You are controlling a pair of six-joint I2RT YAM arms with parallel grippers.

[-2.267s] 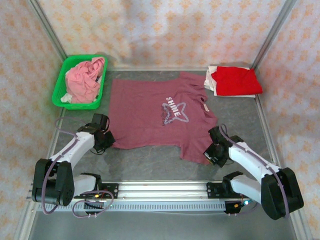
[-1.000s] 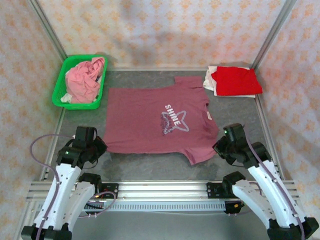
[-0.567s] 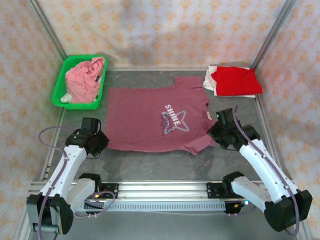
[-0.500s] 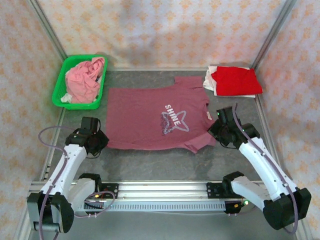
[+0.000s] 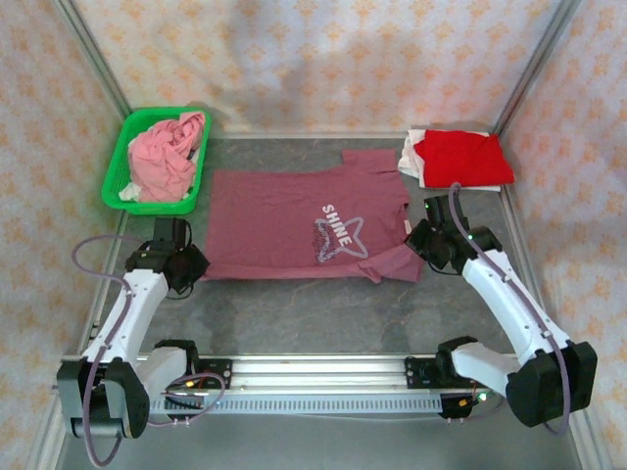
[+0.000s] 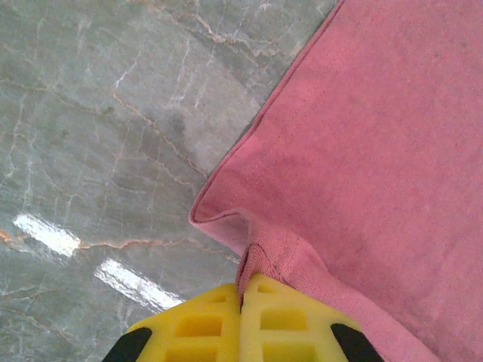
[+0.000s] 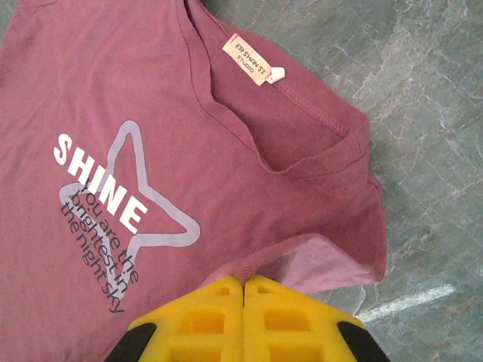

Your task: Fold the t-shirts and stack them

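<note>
T-shirt (image 5: 284, 220), maroon soft cloth with pale SHINE star print, lies spread on my grey marbled worktop (image 5: 313, 318). I see my left tool (image 6: 241, 290) clamped on its hem corner, my right tool (image 7: 243, 290) clamped on its turned-over sleeve edge.

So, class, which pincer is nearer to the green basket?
Left. The left pincer grips the maroon t-shirt at its hem corner, just in front of the green basket; the right pincer holds its opposite end, near the red t-shirt.
</note>
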